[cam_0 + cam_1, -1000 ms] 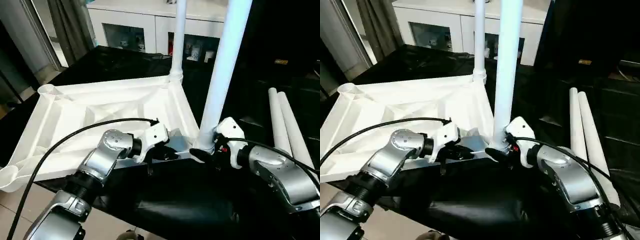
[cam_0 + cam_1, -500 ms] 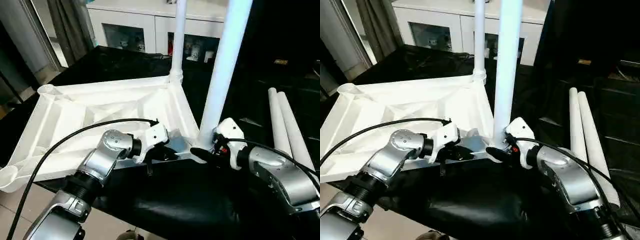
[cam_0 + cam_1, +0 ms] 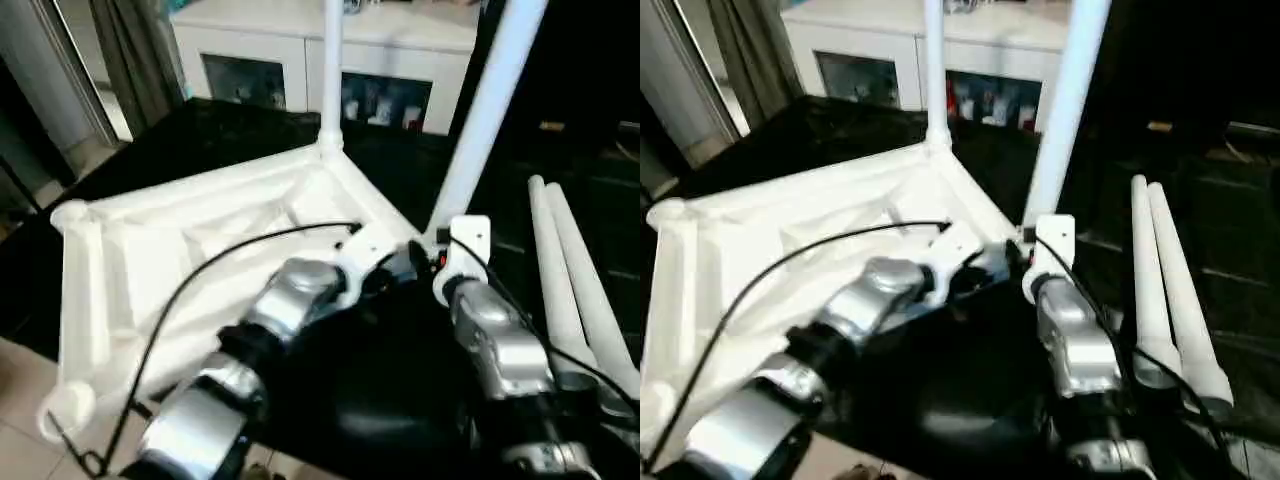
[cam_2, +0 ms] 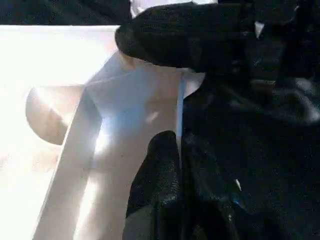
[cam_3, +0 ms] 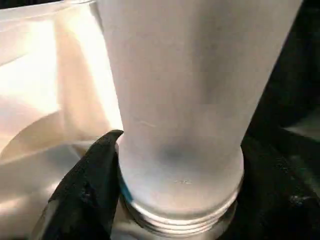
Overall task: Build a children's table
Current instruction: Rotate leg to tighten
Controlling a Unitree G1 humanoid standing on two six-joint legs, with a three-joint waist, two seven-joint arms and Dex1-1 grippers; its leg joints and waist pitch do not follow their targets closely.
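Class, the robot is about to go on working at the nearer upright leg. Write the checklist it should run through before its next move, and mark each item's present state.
1. Near leg fully seated: not ok, threads show at its base.
2. Table top steadied: ok, left end effector is shut on its rim.
3. Right end effector at the near leg's base: ok; firmness of grip: cannot tell.
4. Far leg upright in its corner socket: ok.
5. Spare legs at hand: ok, two lie side by side on the right.
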